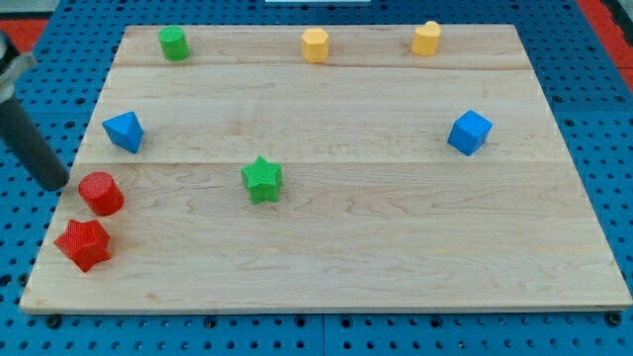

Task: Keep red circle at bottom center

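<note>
While the red circle [101,193] sits at the board's [396,247] left edge, just above a red star [83,244], my tip [56,182] rests just left of it. My gripper's end looks like a rod. A blue block [124,131] lies above, a green star [262,179] rightward.

A wooden board [396,247] lies on a blue pegboard table [613,148], with eight small blocks spread across it. My tip [57,184] sits at the board's left edge, just left of the red circle [101,193]. A red star [83,244] lies just below that circle. Nearby are a blue triangle [124,131] and a green star [262,180]. Along the view's top stand a green cylinder [174,44], a yellow hexagon [315,44] and a second yellow block [426,39]; a blue cube [469,133] sits at right.
</note>
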{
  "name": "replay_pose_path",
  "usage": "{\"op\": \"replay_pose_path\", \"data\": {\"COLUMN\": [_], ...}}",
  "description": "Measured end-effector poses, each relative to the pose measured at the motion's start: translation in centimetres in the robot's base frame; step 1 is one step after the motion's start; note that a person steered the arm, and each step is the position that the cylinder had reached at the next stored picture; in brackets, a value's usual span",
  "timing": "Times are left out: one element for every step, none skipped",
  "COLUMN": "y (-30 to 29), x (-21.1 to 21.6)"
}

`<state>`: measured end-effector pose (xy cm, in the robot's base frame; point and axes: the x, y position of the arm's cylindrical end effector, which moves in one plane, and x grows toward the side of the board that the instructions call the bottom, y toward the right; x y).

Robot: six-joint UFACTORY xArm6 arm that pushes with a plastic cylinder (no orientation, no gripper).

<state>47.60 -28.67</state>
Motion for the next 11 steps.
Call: {"op": "replay_pose_path", "data": {"y": [3.7, 8.6, 14.5, 19.2, 22.9, 20.0, 17.9, 18.0, 24.3, 30.7, 35.9], "x": [1.5, 3.7, 3.9, 4.6, 5.6, 4.5, 6.0, 7.8, 8.4, 8.4, 8.4]}}
